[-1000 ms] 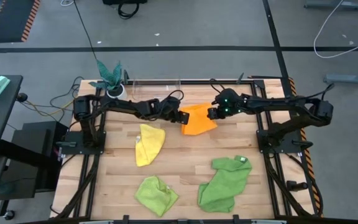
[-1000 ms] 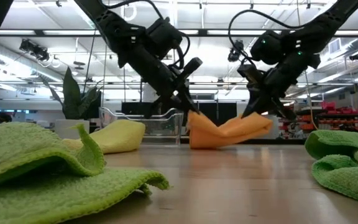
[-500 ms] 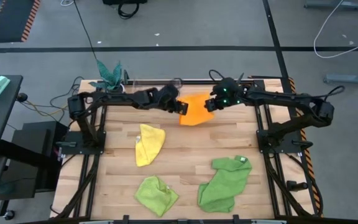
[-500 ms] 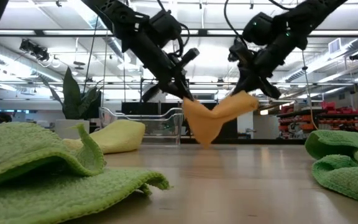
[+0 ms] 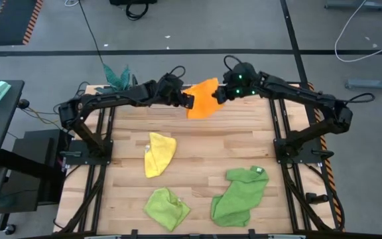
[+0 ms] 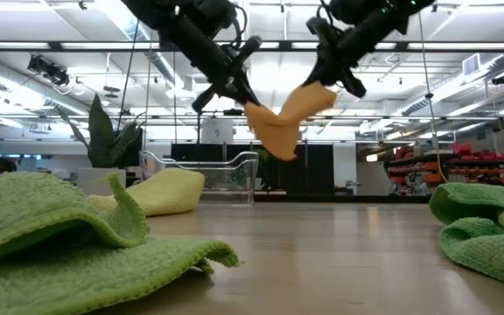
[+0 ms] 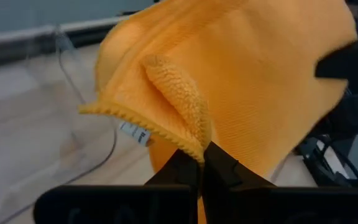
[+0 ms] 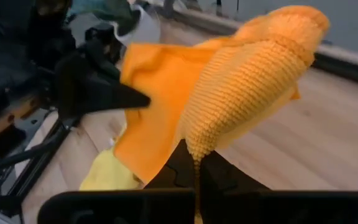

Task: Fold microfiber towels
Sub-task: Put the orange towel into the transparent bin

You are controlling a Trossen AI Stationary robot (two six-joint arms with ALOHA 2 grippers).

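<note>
1. We start with the wooden table (image 5: 197,143), which fills the high view between both dark arms.
2. Biggest of the cloths is the mid-green towel (image 5: 239,194), crumpled near the front right of the table, its small white tag (image 5: 258,170) showing at its far end; in the low view it bulges at the right edge (image 6: 488,232).
3. We see the orange towel (image 5: 203,98) up in the air over the table's far edge, stretched between the two grippers; in the low view it hangs (image 6: 285,122) well clear of the tabletop, sagging to a point in the middle.
4. The yellow towel (image 5: 158,153) lies loosely bunched left of centre, well apart from the orange one; in the low view it is a soft mound (image 6: 160,192) in the distance.
5. The lime green towel (image 5: 166,207) sits crumpled at the front left, and fills the near left of the low view (image 6: 77,245).
6. The left gripper (image 5: 186,99) has its fingers pinched tight on the orange towel's left edge; its wrist view shows the hem caught between the closed tips (image 7: 201,163).
7. The right gripper (image 5: 219,95) is likewise clamped on the towel's right edge, with fabric draping over its closed tips (image 8: 196,163).
8. The teal-leaved plant (image 5: 117,78) stands at the far left corner.
</note>
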